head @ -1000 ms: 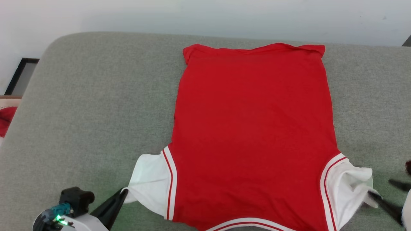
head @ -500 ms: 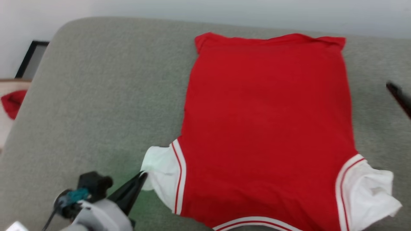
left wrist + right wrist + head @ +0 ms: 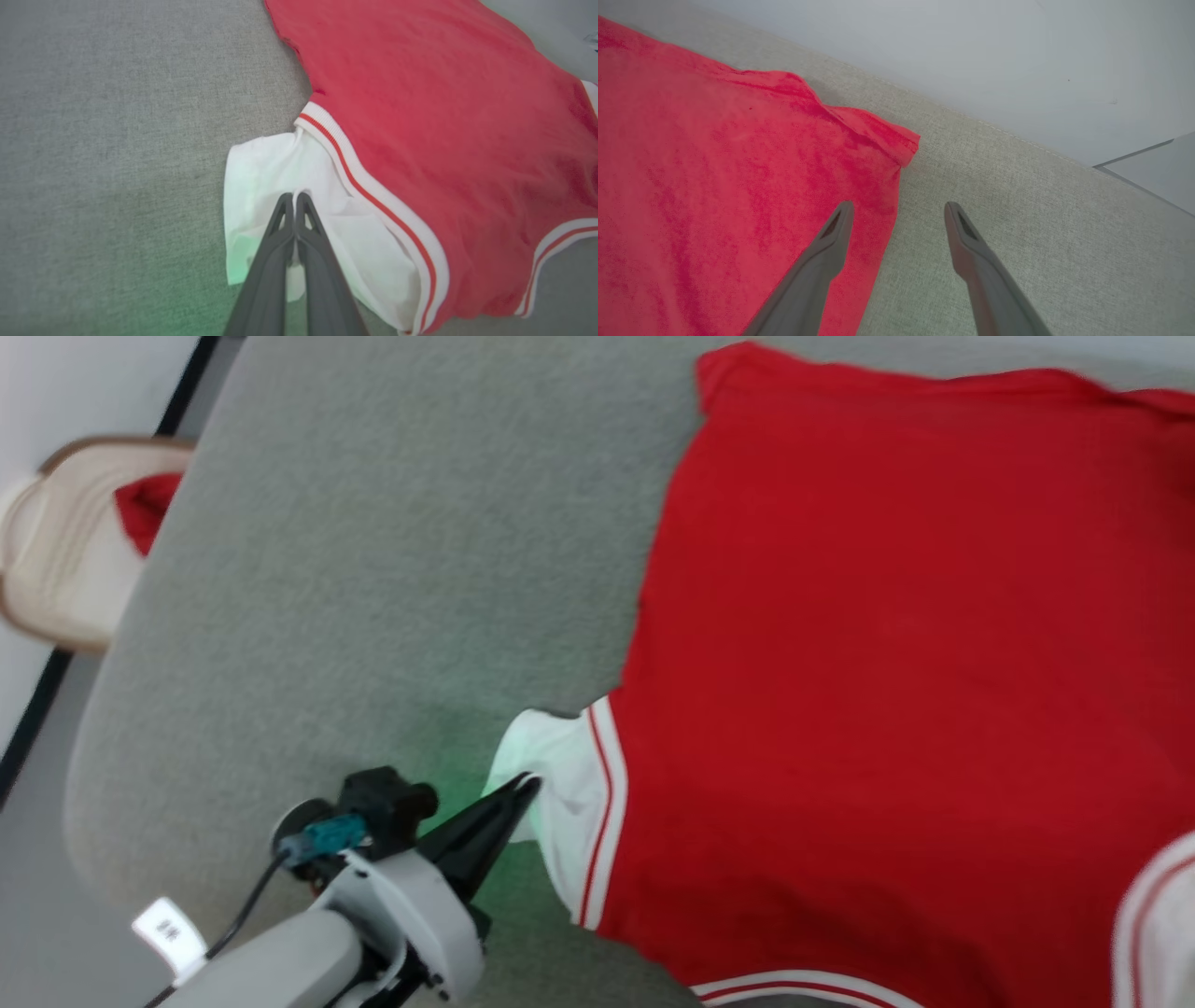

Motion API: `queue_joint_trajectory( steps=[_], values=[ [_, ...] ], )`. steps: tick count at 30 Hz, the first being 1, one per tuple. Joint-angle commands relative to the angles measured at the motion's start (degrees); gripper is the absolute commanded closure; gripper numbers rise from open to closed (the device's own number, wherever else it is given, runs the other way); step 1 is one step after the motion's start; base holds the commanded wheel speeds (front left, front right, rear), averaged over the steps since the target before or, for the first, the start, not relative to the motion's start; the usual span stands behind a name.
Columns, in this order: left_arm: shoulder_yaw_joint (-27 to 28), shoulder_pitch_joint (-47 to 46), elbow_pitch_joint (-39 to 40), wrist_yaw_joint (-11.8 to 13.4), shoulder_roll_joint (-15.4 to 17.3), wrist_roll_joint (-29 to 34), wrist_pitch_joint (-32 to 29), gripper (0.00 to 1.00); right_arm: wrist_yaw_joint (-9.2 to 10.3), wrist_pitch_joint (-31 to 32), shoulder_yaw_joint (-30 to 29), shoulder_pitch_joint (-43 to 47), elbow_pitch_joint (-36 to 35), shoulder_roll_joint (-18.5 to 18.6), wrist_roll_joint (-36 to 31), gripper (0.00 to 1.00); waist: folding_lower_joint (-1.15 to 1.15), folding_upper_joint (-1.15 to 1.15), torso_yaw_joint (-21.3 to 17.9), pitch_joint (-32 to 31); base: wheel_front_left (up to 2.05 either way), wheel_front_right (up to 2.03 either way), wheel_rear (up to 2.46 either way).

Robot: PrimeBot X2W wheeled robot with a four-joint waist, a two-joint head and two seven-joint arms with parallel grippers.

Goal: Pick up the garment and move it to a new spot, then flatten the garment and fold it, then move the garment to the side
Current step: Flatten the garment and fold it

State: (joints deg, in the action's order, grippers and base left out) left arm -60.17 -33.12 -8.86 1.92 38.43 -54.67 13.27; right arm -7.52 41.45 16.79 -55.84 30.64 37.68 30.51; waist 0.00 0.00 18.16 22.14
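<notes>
Your left hand [image 3: 294,198] stayed clamped on the white sleeve [image 3: 261,186] of the red jersey-style garment [image 3: 887,663], spread flat on the grey fabric cushion [image 3: 373,569]. Your right hand [image 3: 899,210], fingers apart, had left the other sleeve and moved up near the far hem corner [image 3: 896,144]: flattening probably continued.

nothing can be read on the garment [image 3: 887,663]. left of the garment, a small white tag [image 3: 169,931] on a cable [image 3: 245,907] bears marks too blurred to read.

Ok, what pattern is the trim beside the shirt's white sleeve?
White trim band with one thin red stripe along it; the left wrist view shows it best.
</notes>
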Motion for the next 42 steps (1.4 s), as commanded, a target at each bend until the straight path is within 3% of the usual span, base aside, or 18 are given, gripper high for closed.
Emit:
queue_joint_trajectory(
  steps=[1,10,17,18,19,20,22,27,32,36,42],
  values=[
    [-0.1,-0.9,-0.5,-0.4,-0.6,0.6,0.3,1.00,0.06,0.3,0.0,-1.3,1.0,0.3,-0.5,0.00,0.00,0.00,4.4,4.1,0.00,0.00,0.00],
    [-1.1,-3.2,-5.4,-4.5,-6.0,1.5,1.0,1.00,0.06,4.0,0.0,-8.1,13.4,0.5,-2.0,0.00,0.00,0.00,9.8,7.3,0.00,0.00,0.00],
    [-1.1,-3.3,-8.8,-6.3,-8.3,1.7,1.4,1.00,0.05,12.6,-1.4,-9.6,24.1,-0.8,-5.8,0.00,0.00,0.00,11.3,8.2,0.00,0.00,0.00],
    [-1.1,-3.3,-9.3,-6.4,-8.5,1.7,1.4,1.00,0.06,13.7,-1.6,-9.8,25.3,-1.3,-6.5,0.20,0.00,0.00,11.4,8.3,0.00,0.00,0.00],
    [-1.0,-3.3,-9.7,-6.6,-8.7,1.8,1.4,1.00,0.06,14.9,-1.8,-10.0,26.4,-1.6,-7.0,0.76,0.00,0.00,11.4,8.2,0.00,0.00,0.00],
    [-1.0,-3.3,-10.2,-6.7,-8.8,1.8,1.4,1.00,0.06,16.7,-1.5,-9.8,27.3,-2.0,-7.7,1.00,0.00,0.00,11.4,8.2,0.00,0.00,0.00],
    [-0.7,-3.3,-11.0,-7.1,-8.8,1.8,1.4,1.00,0.05,18.0,-2.1,-10.3,28.1,-1.6,-9.0,1.00,0.00,0.00,11.1,8.0,0.00,0.00,0.00],
    [0.1,-3.2,-12.6,-7.5,-8.8,1.8,1.6,1.00,0.06,14.3,-5.2,-11.6,27.6,-2.2,-11.2,1.00,0.00,0.00,9.7,6.9,0.00,0.00,0.00],
    [1.5,-2.6,-13.4,-7.7,-7.1,1.8,1.7,1.00,0.06,14.5,-4.3,-11.5,24.9,-4.1,-10.8,1.00,0.00,0.00,6.4,4.7,0.00,0.00,0.00],
    [2.5,-1.6,-13.3,-7.3,-5.1,1.7,1.7,1.00,0.04,15.6,-0.6,-9.7,19.4,-4.5,-6.9,1.00,0.00,0.00,3.0,2.2,0.00,0.00,0.00],
    [3.3,-0.1,-11.9,-6.4,-2.1,0.7,1.5,1.00,0.05,17.3,4.5,-4.3,7.7,-1.1,1.5,1.00,0.00,0.00,-1.7,-1.6,0.00,0.00,0.00]
  ],
)
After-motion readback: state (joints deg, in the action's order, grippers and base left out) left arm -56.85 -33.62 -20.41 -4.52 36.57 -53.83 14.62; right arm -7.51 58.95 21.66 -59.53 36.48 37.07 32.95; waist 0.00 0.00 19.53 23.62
